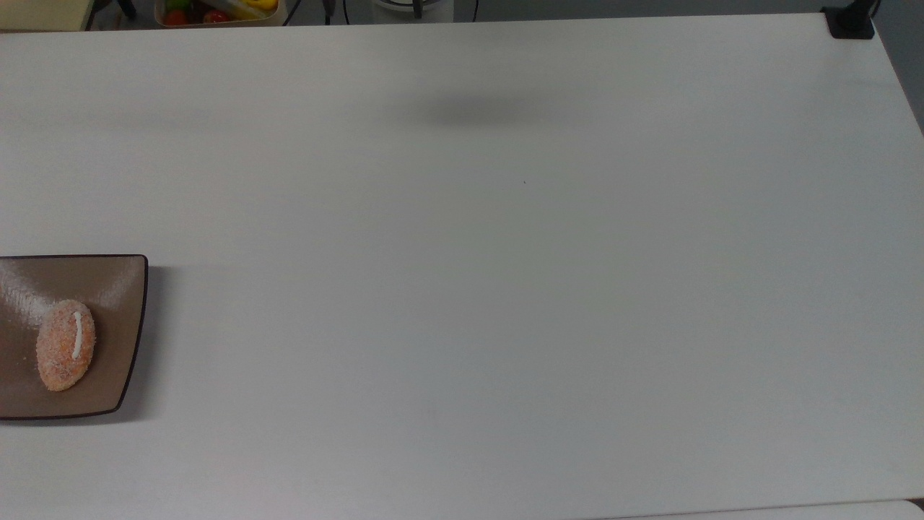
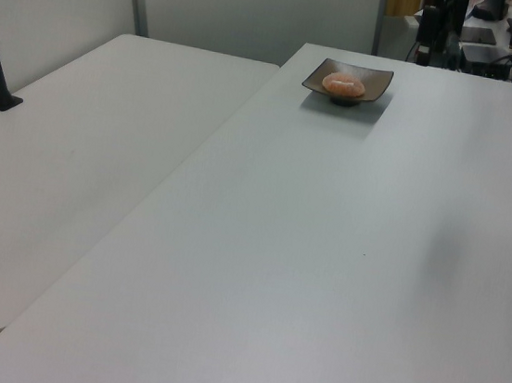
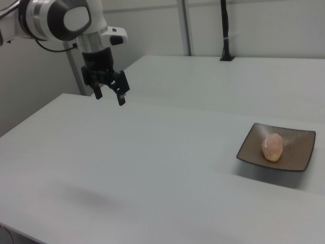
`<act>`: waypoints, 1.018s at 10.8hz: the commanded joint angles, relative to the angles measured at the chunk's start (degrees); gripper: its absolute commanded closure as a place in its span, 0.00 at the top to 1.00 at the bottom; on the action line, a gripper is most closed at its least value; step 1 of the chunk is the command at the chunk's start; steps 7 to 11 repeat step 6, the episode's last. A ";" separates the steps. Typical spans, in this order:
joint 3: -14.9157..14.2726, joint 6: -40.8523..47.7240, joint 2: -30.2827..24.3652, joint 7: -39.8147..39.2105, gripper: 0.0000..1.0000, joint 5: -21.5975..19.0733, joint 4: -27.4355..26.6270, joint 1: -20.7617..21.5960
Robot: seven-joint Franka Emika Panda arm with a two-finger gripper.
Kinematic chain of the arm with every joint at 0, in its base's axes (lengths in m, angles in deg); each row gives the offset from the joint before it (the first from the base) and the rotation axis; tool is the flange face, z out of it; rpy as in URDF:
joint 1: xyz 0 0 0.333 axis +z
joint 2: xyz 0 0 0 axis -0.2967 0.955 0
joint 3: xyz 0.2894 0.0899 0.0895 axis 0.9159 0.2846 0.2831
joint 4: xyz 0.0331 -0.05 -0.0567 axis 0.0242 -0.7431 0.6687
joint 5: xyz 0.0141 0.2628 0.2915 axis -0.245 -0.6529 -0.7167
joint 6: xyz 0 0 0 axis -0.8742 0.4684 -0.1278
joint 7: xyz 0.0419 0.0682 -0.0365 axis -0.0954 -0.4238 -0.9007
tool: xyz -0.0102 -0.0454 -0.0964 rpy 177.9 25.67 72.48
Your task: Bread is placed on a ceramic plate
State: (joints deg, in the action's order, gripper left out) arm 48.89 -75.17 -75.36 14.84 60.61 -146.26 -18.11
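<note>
White table (image 3: 152, 168), bread (image 3: 272, 146) on ceramic plate (image 3: 294, 152), end effector (image 3: 108, 94) well apart

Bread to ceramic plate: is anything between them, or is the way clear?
Nothing visible stands between them: the bread already lies on the ceramic plate. The gripper hangs open above the table, well apart from both.

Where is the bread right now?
The bread lies on the brown plate at the top view's left edge, far from the gripper.
</note>
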 commanded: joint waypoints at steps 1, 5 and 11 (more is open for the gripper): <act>-0.28 -7.26 -1.62 -6.04 1.00 0.23 -3.57 0.06; -0.28 -6.92 -1.71 -5.78 1.00 0.23 -3.49 -0.21; -0.28 -7.01 -1.71 -5.86 1.00 0.23 -3.57 -0.12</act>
